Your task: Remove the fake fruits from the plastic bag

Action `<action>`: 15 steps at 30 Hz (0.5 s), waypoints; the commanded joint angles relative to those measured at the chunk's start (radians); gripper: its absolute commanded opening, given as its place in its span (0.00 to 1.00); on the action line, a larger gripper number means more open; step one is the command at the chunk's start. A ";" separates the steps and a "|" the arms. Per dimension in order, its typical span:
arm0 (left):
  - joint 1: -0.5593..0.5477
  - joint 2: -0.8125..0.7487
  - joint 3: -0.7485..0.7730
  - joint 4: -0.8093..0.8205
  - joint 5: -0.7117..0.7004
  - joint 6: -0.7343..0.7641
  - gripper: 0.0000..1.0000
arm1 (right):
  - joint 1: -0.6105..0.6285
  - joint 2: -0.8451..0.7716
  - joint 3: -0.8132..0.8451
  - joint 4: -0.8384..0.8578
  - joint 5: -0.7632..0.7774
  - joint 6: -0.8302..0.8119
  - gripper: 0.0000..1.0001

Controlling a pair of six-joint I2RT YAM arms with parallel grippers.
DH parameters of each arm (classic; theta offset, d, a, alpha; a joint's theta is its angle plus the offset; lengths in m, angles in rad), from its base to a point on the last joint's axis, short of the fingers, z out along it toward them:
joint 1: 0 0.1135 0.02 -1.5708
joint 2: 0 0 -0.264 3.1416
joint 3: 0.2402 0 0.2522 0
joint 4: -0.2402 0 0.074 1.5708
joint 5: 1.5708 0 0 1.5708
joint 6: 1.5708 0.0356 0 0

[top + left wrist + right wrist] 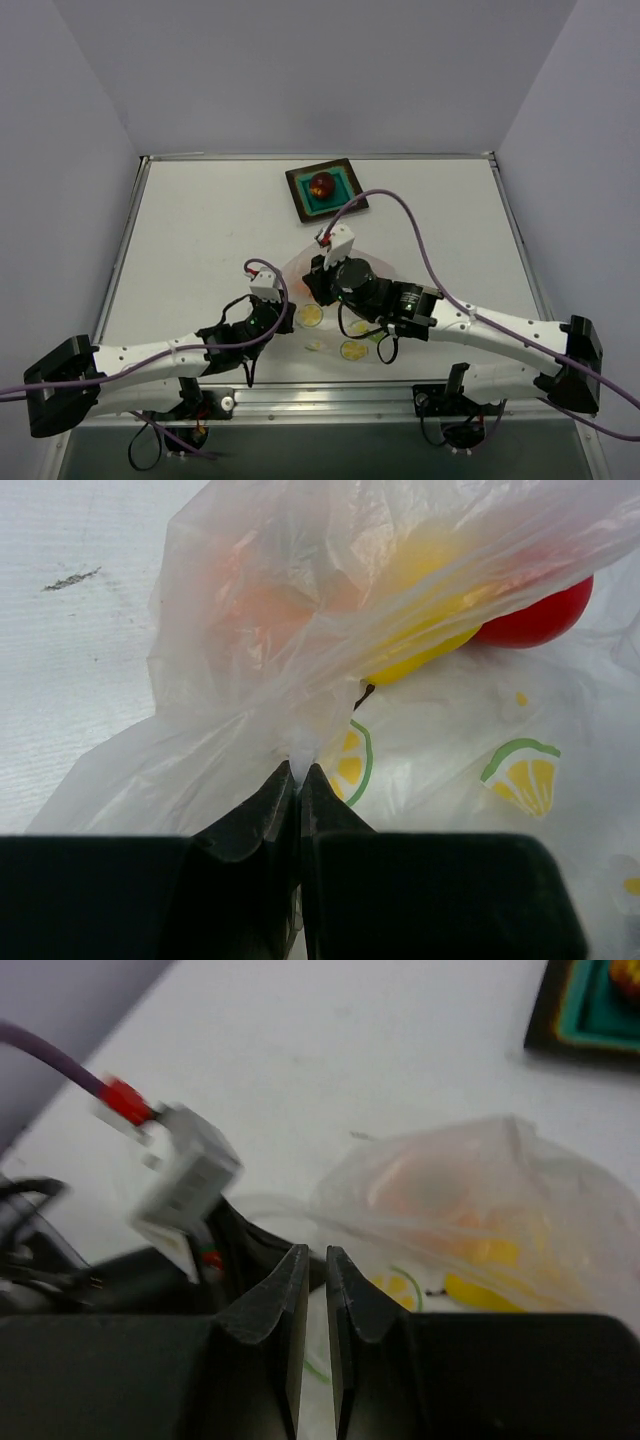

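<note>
The bag (315, 318) lay near the table's (200, 220) front with fruits (430, 590) inside; behind it, a plate (343, 192) held one fruit (322, 185).

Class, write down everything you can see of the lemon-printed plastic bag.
The plastic bag is thin, crinkly, see-through film printed with yellow lemon slices and green rinds. It lies crumpled on the white table, near the arms. The left end effector pinches a fold of it, with the upper layer bunched above the pinch. An orange fruit and a yellow fruit show through the film, and a red fruit peeks out uncovered at its edge.
</note>
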 commanded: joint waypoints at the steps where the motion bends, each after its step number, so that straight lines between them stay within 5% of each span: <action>1: -0.006 -0.042 0.051 -0.035 -0.049 -0.016 0.02 | 0.005 0.056 -0.091 -0.118 0.116 0.067 0.09; 9: -0.006 -0.053 0.060 -0.072 -0.066 0.002 0.02 | -0.142 0.163 -0.173 -0.075 0.121 0.024 0.10; 15: -0.006 -0.008 0.053 -0.023 -0.037 0.004 0.02 | -0.196 0.291 -0.115 -0.020 0.124 -0.057 0.42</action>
